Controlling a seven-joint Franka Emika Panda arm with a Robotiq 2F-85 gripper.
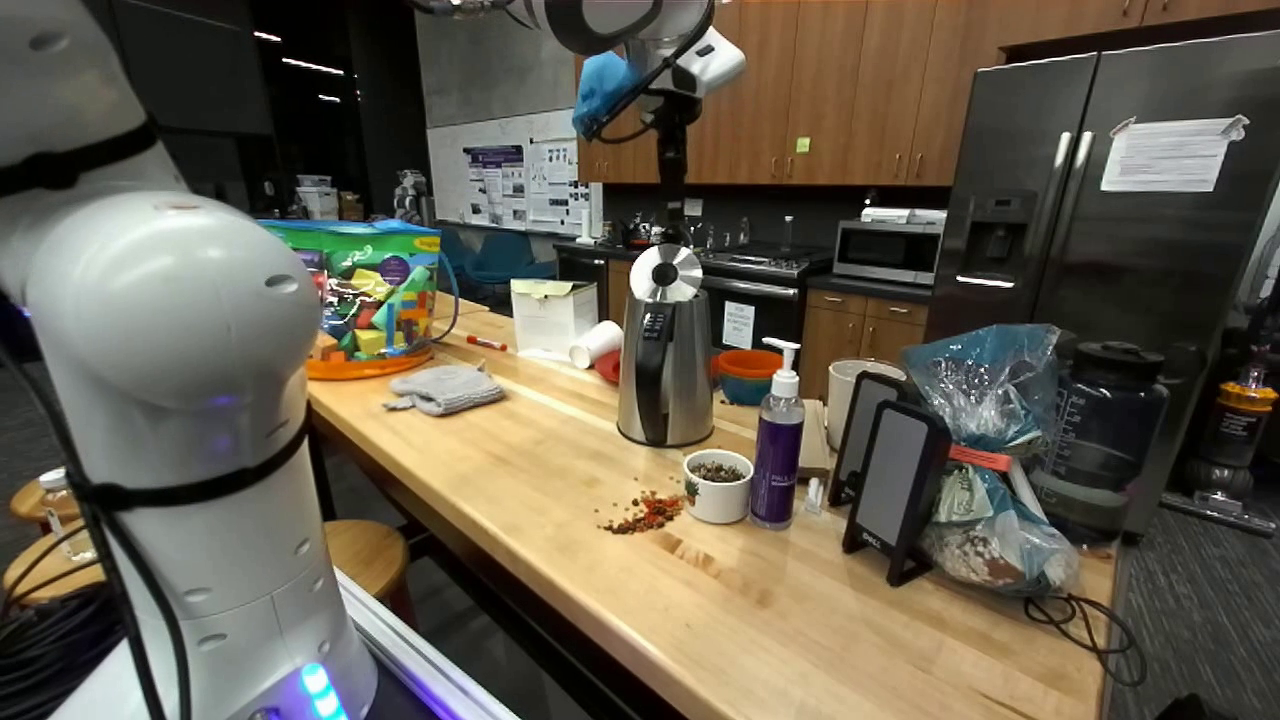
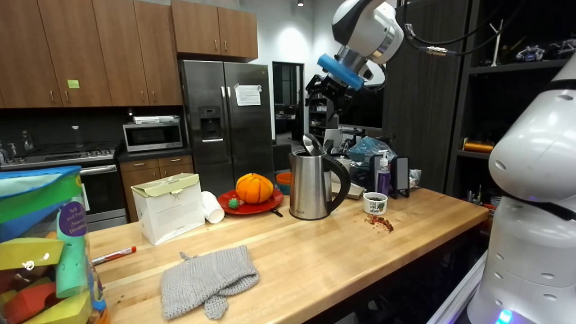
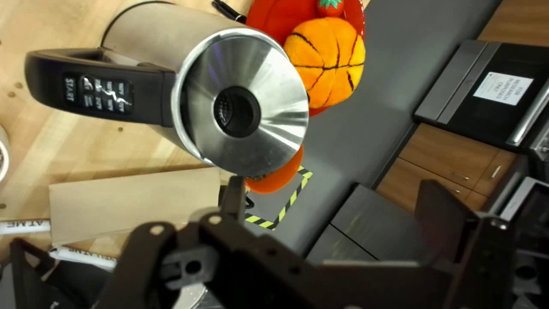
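Your gripper hangs above the kettle, apart from it; you have the jaws spread wide. Kettle: upright on the wooden counter, lid raised. Just beside the kettle: red plate bearing an orange plush toy. On its handle side: white bowl, spill of red bits.

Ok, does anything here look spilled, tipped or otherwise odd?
Yes: loose red and brown bits lie on the pale wooden counter by the white ceramic bowl, as if spilled. A white cylinder lies on its side by the white cardboard box, perhaps tipped. The silver metal kettle has its lid open.
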